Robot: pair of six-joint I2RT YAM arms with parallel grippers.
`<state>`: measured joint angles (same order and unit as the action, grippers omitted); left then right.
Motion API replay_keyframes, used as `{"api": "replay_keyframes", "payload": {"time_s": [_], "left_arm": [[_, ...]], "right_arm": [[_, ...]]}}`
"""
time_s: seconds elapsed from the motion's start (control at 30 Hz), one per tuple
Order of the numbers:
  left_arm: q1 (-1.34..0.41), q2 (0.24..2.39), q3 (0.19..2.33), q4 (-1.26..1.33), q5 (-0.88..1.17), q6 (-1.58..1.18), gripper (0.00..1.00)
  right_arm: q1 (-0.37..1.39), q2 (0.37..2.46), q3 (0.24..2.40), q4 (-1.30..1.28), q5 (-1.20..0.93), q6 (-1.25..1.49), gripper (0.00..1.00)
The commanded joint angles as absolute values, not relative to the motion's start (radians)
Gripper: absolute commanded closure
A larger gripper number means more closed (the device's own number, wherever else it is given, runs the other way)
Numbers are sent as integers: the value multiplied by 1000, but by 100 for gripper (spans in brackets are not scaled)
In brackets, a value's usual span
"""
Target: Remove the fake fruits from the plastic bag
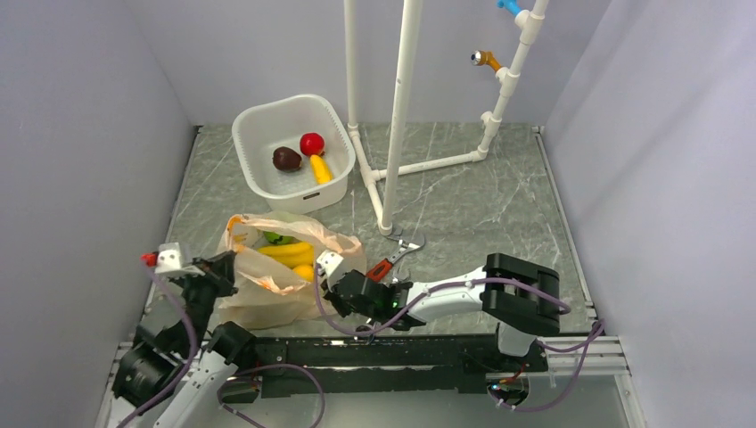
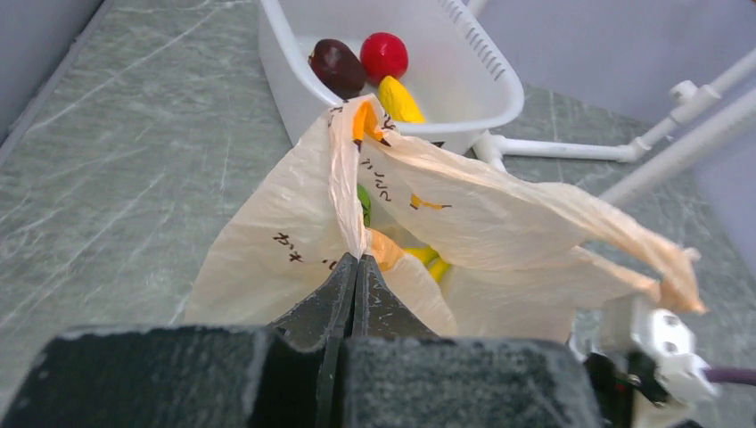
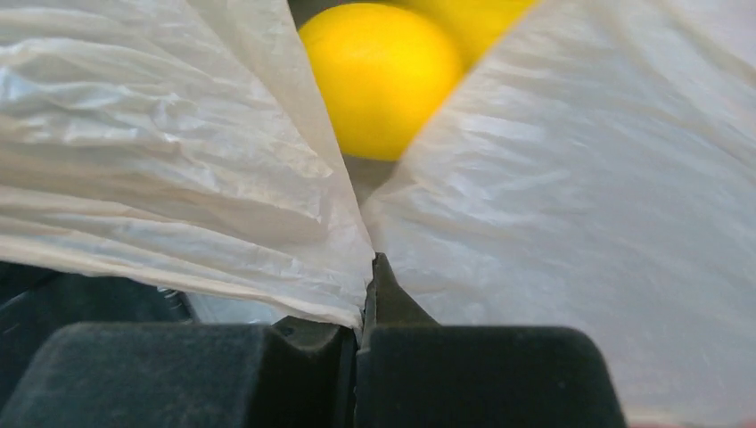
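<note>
The left gripper (image 2: 355, 267) and right gripper (image 3: 367, 299) each pinch the rim of the plastic bag (image 2: 499, 214). The yellow-orange ball (image 3: 383, 76) sits upper centre, just beyond the right gripper, the nearer arm.

Bag (image 1: 251, 299) lies just in front of the tub (image 1: 258, 129), fruits (image 1: 287, 253) inside the bag, a tool (image 1: 398, 253) to its right.

Your tally, kind by kind.
You have one plastic bag (image 1: 254, 299) with three fake fruits showing in it: one banana bunch (image 1: 287, 253), one green piece (image 1: 275, 238) and one yellow-orange ball (image 3: 383, 76). One white tub (image 1: 258, 111) has three pieces: one maroon fruit (image 1: 286, 159), one red ball (image 1: 312, 144), one yellow piece (image 1: 320, 168). Add one red-handled tool (image 1: 392, 259) and two grippers, the left gripper (image 1: 228, 265) and the right gripper (image 1: 328, 278).
</note>
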<state>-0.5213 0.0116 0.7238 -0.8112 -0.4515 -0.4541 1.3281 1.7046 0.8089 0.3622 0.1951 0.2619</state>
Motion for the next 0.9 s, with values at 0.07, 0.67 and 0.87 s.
{"api": "replay_keyframes", "payload": {"time_s": [0.07,0.67,0.87], "left_arm": [[-523,-106,617,-436,-555,-352,100],[-524,75,830,-900,-301,-473,100],[-525,55,842,-935,-231,-519,100]], "right_arm": [[1312,1684,833,491,610,87,100],[1335,1510,850,346,-303,251,40],[1277,1411,858,326,-414,286,26]]}}
